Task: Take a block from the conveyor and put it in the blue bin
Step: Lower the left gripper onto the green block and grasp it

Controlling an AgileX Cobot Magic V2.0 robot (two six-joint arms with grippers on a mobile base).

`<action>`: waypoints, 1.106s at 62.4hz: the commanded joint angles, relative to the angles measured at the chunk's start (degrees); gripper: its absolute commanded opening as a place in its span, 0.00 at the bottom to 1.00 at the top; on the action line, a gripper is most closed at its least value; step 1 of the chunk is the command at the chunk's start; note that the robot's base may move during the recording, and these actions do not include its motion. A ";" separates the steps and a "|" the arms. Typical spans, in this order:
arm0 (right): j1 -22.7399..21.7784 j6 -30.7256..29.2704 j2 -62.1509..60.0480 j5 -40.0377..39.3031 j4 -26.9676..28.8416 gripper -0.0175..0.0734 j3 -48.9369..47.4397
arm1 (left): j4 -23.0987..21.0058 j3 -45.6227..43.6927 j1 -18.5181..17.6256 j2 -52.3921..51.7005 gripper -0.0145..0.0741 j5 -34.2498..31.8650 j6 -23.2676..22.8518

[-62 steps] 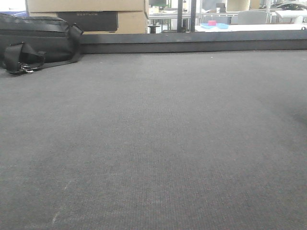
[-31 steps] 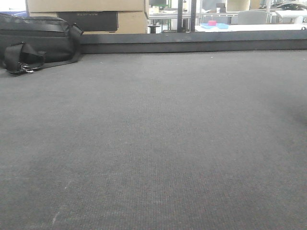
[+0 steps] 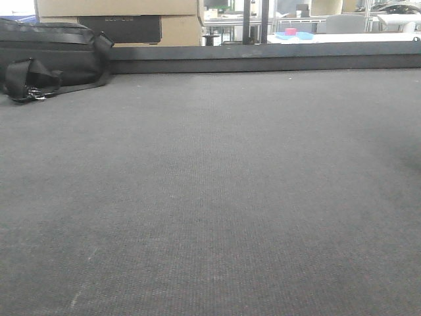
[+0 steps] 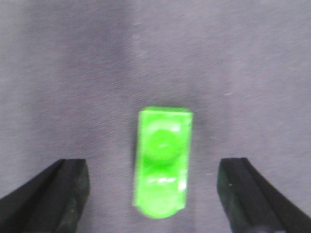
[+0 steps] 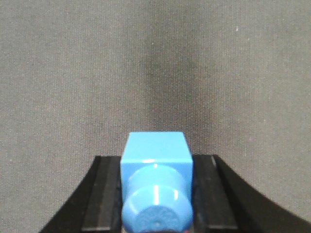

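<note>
In the left wrist view a bright green block [image 4: 163, 162] lies on the dark grey conveyor [image 4: 97, 73]. My left gripper [image 4: 152, 167] is open, with one black finger [image 4: 53, 194] on each side of the block and a clear gap to both. In the right wrist view my right gripper [image 5: 155, 167] is shut on a blue block [image 5: 155, 153] with a round stud facing the camera, held above the conveyor [image 5: 73, 73]. The front view shows only the bare belt [image 3: 210, 197]; neither gripper nor either block appears there. The blue bin is out of view.
A black bag [image 3: 49, 56] with straps lies on the belt's far left corner. A low dark rim [image 3: 263, 59] runs along the far edge, with cardboard boxes [image 3: 118, 16] behind it. Far off, a white table carries a pale blue item [image 3: 299, 35] and a pink one.
</note>
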 commanded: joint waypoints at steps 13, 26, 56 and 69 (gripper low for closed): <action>-0.39 -0.45 -0.45 0.74 -0.23 0.01 -0.45 | -1.23 0.06 0.12 6.63 0.62 0.12 0.17; -0.39 -0.45 -0.45 1.11 -0.23 0.01 -0.45 | -0.92 0.06 0.12 9.92 0.62 -1.43 0.17; -0.39 -0.45 -0.45 1.09 0.40 0.01 -0.45 | -0.92 -0.08 0.12 9.12 0.04 -1.09 0.17; -0.39 -0.45 -1.13 0.99 3.28 0.01 -0.45 | -4.04 -3.66 0.12 3.46 0.04 -0.85 0.17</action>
